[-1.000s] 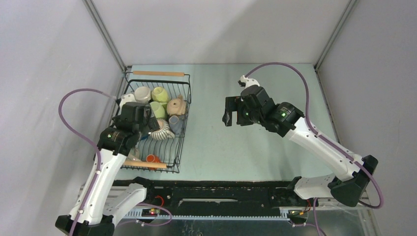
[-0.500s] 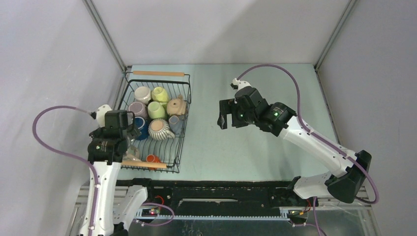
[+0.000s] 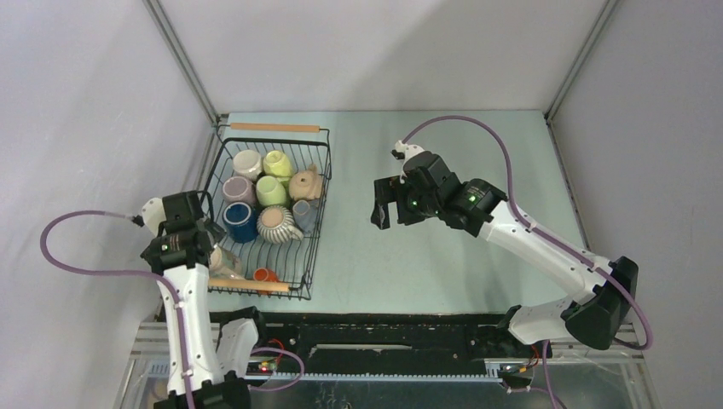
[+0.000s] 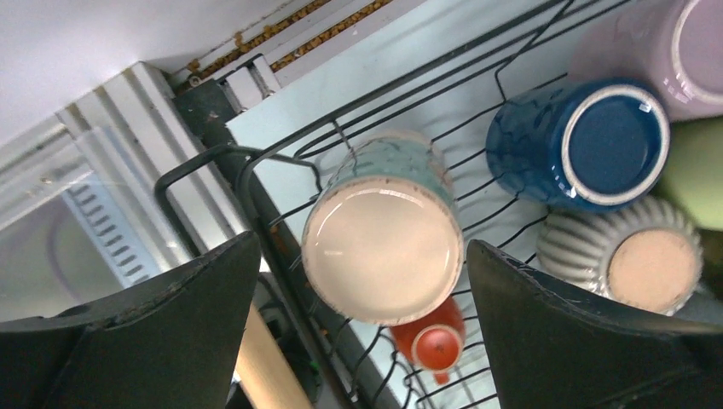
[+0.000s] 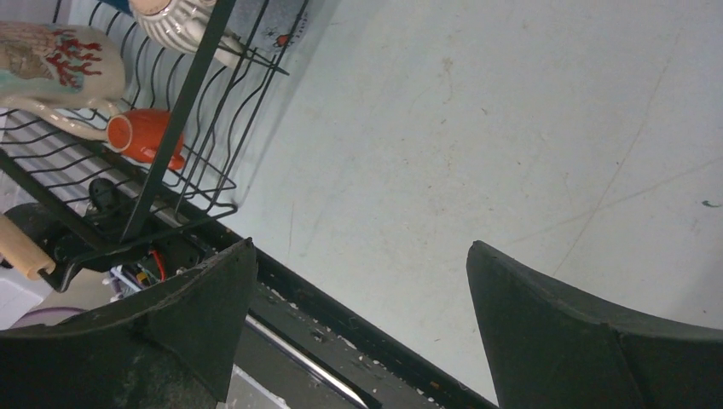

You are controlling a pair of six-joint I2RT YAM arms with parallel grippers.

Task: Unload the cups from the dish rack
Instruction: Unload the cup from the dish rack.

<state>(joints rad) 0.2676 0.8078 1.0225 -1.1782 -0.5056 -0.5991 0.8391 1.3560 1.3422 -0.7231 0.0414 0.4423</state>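
The black wire dish rack (image 3: 315, 243) stands at the table's left and holds several cups, among them a yellow-green one (image 3: 277, 162), a dark blue one (image 3: 240, 221) and a ribbed cream one (image 3: 275, 223). My left gripper (image 3: 203, 247) hangs open over the rack's near-left corner. In the left wrist view a teal cup with a cream inside (image 4: 384, 247) lies straight below the spread fingers, untouched. My right gripper (image 3: 385, 203) is open and empty above bare table, to the right of the rack.
A small orange cup (image 3: 264, 275) lies by the rack's near wooden handle (image 3: 247, 284). Another wooden handle (image 3: 277, 128) tops the far end. Grey walls close in on the left, back and right. The black base rail (image 3: 384, 328) runs along the near edge.
My left arm has drawn back from over the rack's middle to its near-left corner, uncovering the dark blue and ribbed cups. My right gripper has drifted left toward the rack.
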